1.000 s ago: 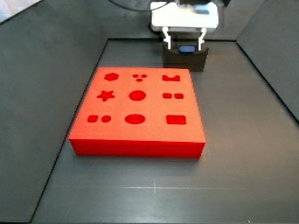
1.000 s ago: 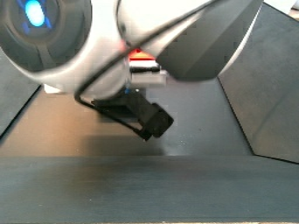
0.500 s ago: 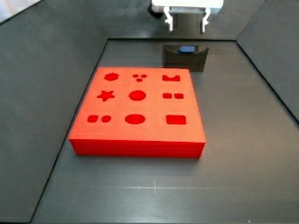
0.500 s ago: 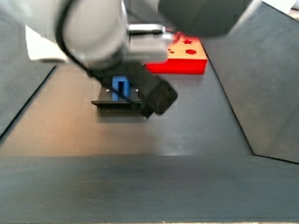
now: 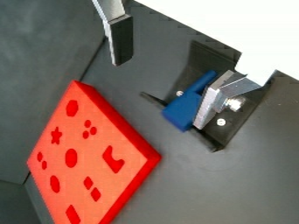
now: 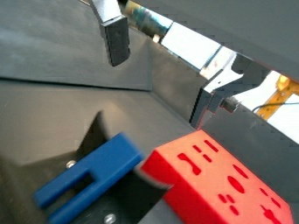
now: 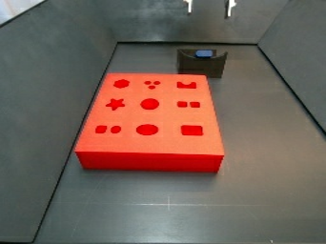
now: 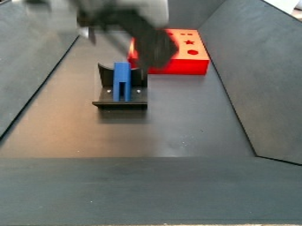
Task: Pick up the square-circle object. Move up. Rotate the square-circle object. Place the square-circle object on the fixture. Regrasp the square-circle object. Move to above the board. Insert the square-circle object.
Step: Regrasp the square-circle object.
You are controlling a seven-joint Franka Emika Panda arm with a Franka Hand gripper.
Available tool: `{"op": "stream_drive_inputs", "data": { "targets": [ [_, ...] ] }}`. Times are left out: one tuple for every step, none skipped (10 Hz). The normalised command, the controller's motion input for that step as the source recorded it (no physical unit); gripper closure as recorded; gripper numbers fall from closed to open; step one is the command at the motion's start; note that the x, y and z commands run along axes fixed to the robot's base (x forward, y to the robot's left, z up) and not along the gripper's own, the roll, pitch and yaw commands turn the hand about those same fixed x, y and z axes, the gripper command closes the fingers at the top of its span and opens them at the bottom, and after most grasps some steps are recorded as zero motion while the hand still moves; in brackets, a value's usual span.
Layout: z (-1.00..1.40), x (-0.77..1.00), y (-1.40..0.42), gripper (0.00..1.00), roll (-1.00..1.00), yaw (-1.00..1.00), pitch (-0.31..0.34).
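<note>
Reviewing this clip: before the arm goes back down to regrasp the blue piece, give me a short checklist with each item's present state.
1. The square-circle object rests in the fixture: ok.
2. The gripper is empty, nothing between its fingers in both wrist views: ok.
3. Jaws open for the regrasp: ok.
4. The gripper is raised well above the fixture, only its fingertips showing at the top edge of a side view: ok.
5. The board lies flat, holes uncovered: ok.
6. Fingers centred over the piece: cannot tell.

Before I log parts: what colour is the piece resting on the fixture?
Bright blue; the square-circle object shows best in a side view, on the dark fixture.
</note>
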Motion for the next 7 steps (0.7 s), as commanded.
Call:
{"op": "stream_drive_inputs", "data": {
  "targets": [
    [0.79,-0.12,-0.91,0.0,1.0,0.01,0.027],
    [0.58,-0.1,-0.74,0.0,1.0,0.01,0.025],
    [0.28,-0.06,-0.5,0.0,1.0,0.01,0.023],
    [0.13,-0.05,-0.37,0.0,1.0,0.01,0.021],
    [0.01,-0.02,-0.12,0.0,1.0,0.01,0.018],
    [0.02,-0.03,0.02,0.0,1.0,0.01,0.017],
    [-0.01,-0.03,0.02,0.0,1.0,0.01,0.011]
  ]
}}
